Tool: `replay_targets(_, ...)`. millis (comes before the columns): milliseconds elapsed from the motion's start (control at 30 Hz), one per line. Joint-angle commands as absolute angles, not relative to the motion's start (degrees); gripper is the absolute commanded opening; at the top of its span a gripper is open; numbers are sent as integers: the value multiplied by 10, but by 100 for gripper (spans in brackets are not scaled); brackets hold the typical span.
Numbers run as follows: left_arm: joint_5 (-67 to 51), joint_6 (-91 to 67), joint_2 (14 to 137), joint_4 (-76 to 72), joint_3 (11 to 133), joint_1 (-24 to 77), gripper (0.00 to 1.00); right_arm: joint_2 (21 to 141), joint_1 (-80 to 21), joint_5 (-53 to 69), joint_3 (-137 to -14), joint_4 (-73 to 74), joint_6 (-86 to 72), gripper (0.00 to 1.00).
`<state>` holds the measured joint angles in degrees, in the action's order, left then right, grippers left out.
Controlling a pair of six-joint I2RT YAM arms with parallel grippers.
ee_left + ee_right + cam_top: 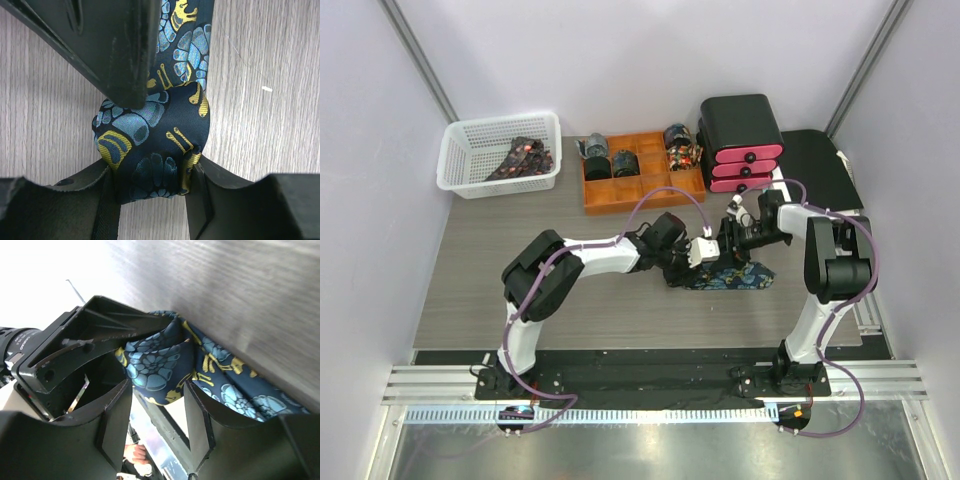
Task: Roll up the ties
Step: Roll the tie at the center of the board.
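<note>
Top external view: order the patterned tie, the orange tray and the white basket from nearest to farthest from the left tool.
1. patterned tie: gripped in the left tool, mid-table.
2. orange tray: beyond it, at the far centre.
3. white basket: far left corner.

A basket (450, 160) is sitting at the far left of the table (490, 235), with loose ties (523, 158) lying in it. A divided tray (640, 205) is resting just right of the basket, with rolled ties (623, 163) sitting in its back compartments. A drawer unit (740, 140) is standing just right of the tray, and a flat mat (817, 165) is lying beyond that. In front of them, a partly rolled tie (732, 276) is lying mid-table. The left gripper (705, 250) is gripping its rolled part, and the right gripper (732, 235) is about to close on it from the other side.
</note>
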<state>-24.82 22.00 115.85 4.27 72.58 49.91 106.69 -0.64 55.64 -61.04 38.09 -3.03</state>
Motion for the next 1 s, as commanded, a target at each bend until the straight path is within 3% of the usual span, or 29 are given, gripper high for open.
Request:
replay_targets(0, -227, 244, 1192, 149, 729, 499, 36, 1039, -12, 584, -599, 390, -21, 52)
replay_targets(133, -238, 253, 1198, 168, 738, 499, 36, 1040, -27, 575, -587, 354, -33, 50)
replay_targets(200, -238, 258, 1198, 170, 742, 500, 38, 1052, -30, 560, -587, 347, -30, 43)
replay_targets(233, -239, 258, 1198, 171, 742, 499, 38, 1057, -30, 552, -589, 346, -26, 38)
replay_targets(267, -239, 258, 1197, 174, 743, 500, 39, 1062, -30, 542, -588, 347, -24, 21)
replay_targets(300, -238, 260, 1196, 173, 744, 499, 41, 1064, -27, 534, -586, 348, -19, 14)
replay_targets(400, -235, 262, 1189, 174, 743, 498, 48, 1072, -20, 514, -577, 349, -16, 1)
replay_targets(467, -240, 258, 1173, 170, 739, 492, 62, 1076, -16, 510, -572, 352, -11, 1)
replay_targets(500, -242, 253, 1165, 150, 729, 490, 76, 1077, -13, 507, -566, 354, -11, 1)
replay_targets(600, -248, 231, 1104, 101, 687, 477, 100, 1082, -10, 500, -559, 357, -4, 1)
replay_targets(867, -228, 171, 937, 22, 641, 453, 100, 1108, -8, 479, -565, 358, 19, 1)
replay_targets(967, -243, 150, 869, -73, 581, 448, 100, 1116, -8, 474, -570, 359, 20, 1)
